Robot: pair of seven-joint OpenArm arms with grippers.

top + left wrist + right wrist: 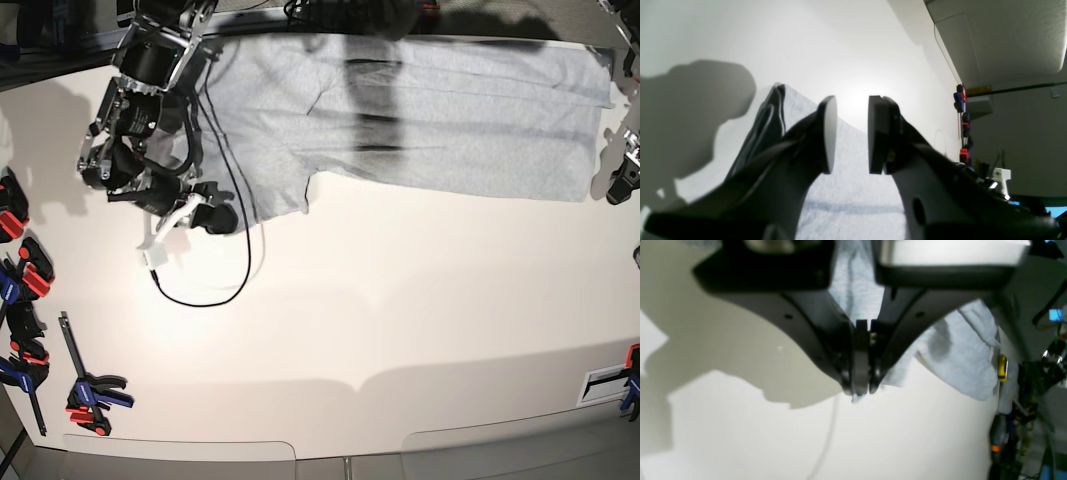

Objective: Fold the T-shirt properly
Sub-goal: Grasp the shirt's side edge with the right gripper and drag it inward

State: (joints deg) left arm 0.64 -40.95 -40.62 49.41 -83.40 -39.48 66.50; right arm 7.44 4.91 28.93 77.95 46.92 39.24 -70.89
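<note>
two arms work a grey t-shirt (430, 110) that lies stretched along the far edge of the white table (400, 330), its long axis running side to side from the far left corner toward the far right corner.

the right gripper (860, 391) is clamped shut over the shirt's near left edge, with a sliver of grey cloth showing below the closed tips and more fabric bunched behind the jaws in its wrist view. in the base view this arm sits over the shirt's left end, near the far left corner, so the rest of the shirt runs away from it toward the opposite side of the table.

the left gripper (851, 133) stands with its jaws apart and nothing between its pads (830, 133); in its own view it faces along the shirt, with cloth lying below and beyond it. in the base view only a dark piece of this arm shows at the right edge of the table, beside the shirt's right end.

each arm is therefore nearest to one end of the shirt's long axis. by judgement, the coming fold depends on the right gripper alone carrying the left end inward, to the right, while the left gripper stays empty beside the right end. red and blue clamps (20, 290) lie along the table's left edge, well clear of the shirt.
</note>
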